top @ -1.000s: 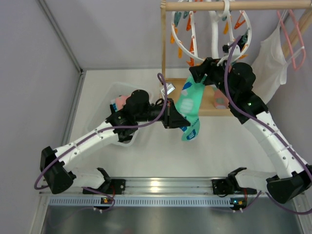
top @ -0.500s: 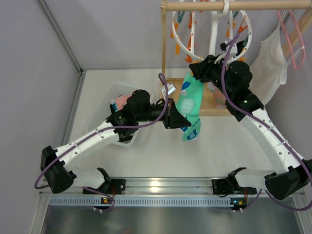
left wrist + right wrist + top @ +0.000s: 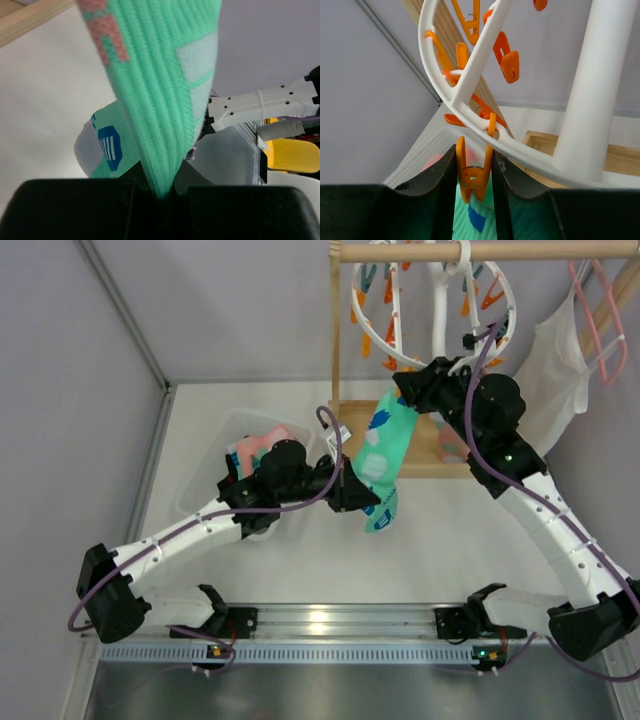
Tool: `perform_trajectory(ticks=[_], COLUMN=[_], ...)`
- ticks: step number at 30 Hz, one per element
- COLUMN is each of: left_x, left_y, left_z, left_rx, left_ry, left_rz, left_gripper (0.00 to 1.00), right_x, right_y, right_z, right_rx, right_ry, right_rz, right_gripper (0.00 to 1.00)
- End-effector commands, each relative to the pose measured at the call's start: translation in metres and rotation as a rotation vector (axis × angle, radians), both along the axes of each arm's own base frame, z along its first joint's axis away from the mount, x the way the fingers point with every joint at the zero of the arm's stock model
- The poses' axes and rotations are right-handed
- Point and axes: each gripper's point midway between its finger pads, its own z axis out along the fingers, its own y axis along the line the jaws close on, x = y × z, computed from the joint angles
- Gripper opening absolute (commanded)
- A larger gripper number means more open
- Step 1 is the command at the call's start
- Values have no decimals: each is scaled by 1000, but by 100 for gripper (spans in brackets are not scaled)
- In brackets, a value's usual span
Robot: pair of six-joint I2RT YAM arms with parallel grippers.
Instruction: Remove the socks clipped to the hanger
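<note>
Both grippers work on one teal-green sock (image 3: pixel 385 452) that hangs from the white drying ring (image 3: pixel 440 315).

Nearest the arm bases, the left gripper (image 3: pixel 352 490) is closed tightly on the lower part of the sock, above the white table (image 3: pixel 300 560), and the toe end hangs down past its fingers. To its left, a clear bin (image 3: pixel 200 485) holds pink socks (image 3: pixel 258 445). Further back, the right gripper (image 3: pixel 472 170) is closed on an orange clip (image 3: pixel 472 182) of the ring, and the top of the sock hangs directly under this clip. The ring hangs on a wooden rod (image 3: pixel 400 252), with a white garment (image 3: pixel 555 360) to its right.
</note>
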Motion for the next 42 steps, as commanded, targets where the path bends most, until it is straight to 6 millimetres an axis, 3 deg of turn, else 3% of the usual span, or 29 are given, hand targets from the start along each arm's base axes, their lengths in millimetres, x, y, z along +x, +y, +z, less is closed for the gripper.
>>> perform_trajectory(ticks=[1, 7, 10, 12, 13, 15, 16, 17, 18, 19, 22, 23, 24, 25, 27, 32, 34, 38, 42], left_x=[8, 13, 15, 21, 28, 45, 51, 61, 70, 86, 102, 109, 111, 113, 117, 124, 126, 130, 148], left_y=[12, 17, 20, 34, 40, 70, 79, 93, 111, 132, 173, 197, 199, 217, 233, 268, 288, 297, 284], left_z=[7, -1, 4, 5, 16, 8, 21, 18, 9, 14, 21, 27, 25, 31, 28, -6, -19, -65, -100], left_rx=[-30, -11, -10, 37, 48, 169, 178, 219, 286, 297, 350, 390, 394, 436, 492, 615, 664, 740, 744], left_ry=[-23, -9, -23, -32, -68, -76, -92, -77, -57, -42, -25, -23, -17, -16, 2, 121, 178, 309, 357], left_rz=[96, 133, 151, 222, 266, 414, 457, 501, 559, 629, 751, 841, 852, 928, 991, 1072, 1128, 1069, 973], left_gripper=[0, 0, 0, 0, 0, 0, 0, 0, 0, 0, 0, 0, 0, 0, 0, 0, 0, 0, 0], right_x=[-15, -20, -19, -18, -20, -21, -22, -23, -24, -27, -32, -36, -39, -41, -47, -64, -75, -91, -114], right_y=[-20, -22, -21, -20, -19, -19, -19, -18, -18, -17, -17, -18, -19, -19, -22, -29, -37, -49, -57], right_z=[58, 61, 58, 55, 54, 51, 50, 50, 49, 49, 49, 47, 46, 45, 36, 15, 16, 2, 4], right_rx=[115, 138, 132, 124, 122, 116, 115, 113, 112, 109, 103, 97, 95, 92, 67, 42, 40, 21, 45], right_ry=[-168, -168, -154, -149, -150, -148, -147, -146, -144, -144, -138, -133, -130, -128, -107, -56, -61, -29, -48], right_rz=[-47, -43, -44, -43, -34, -29, -27, -21, -18, -6, 6, 11, 13, 15, 18, 22, 9, -13, -4], right_gripper=[0, 0, 0, 4, 10, 30, 37, 46, 50, 54, 73, 87, 94, 99, 99, 99, 99, 100, 99])
